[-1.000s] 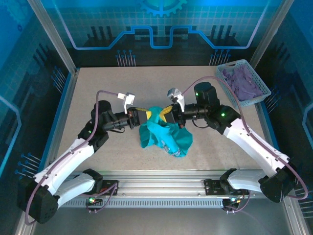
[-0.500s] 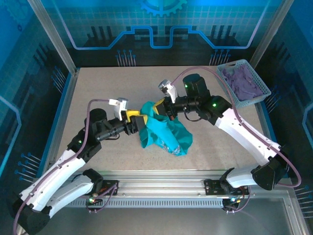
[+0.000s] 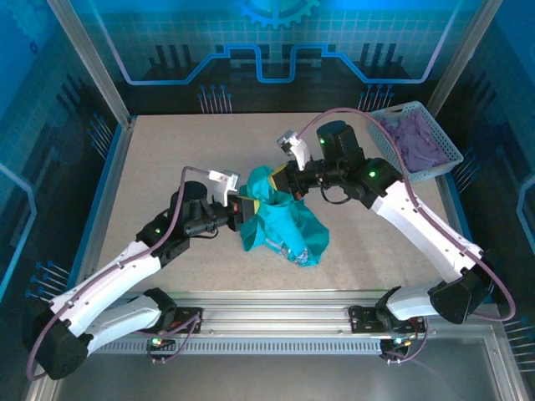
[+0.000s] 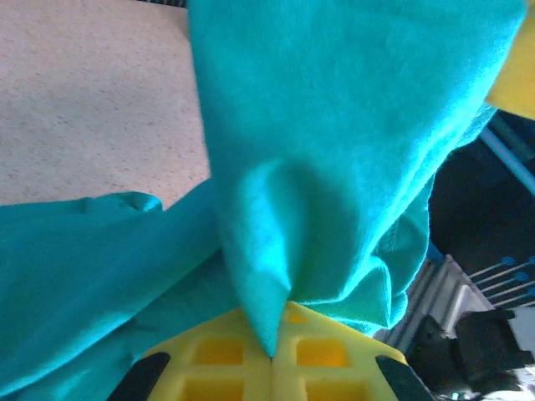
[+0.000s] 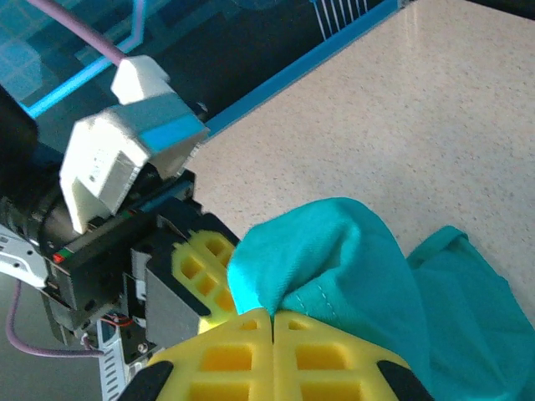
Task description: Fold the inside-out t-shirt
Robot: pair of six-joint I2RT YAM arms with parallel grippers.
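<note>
- The teal t-shirt [image 3: 284,224] lies in a crumpled heap near the middle of the table [image 3: 167,150], a little toward the near edge.
- The left gripper [image 3: 248,209] reaches in from the left side of the heap. Its yellow fingers [image 4: 217,352] are pressed together with a fold of the shirt pinched between them.
- In the left wrist view, the cloth comes to a point right at those fingertips and spreads out wide above them.
- The right gripper [image 3: 280,181] is at the far side of the heap. It is closed tight on another fold of the shirt.
- A line of stitching runs along the cloth just beside the right fingertips, so this may be a hem, but I can't tell for sure.
- The two grippers are very near each other, with a raised bump of shirt between them.
- The rest of the shirt rests on the table, trailing toward the near right.
- A blue basket [image 3: 386,112] sits at the far right corner with a purple cloth [image 3: 415,138] in it, well apart from the shirt.
</note>
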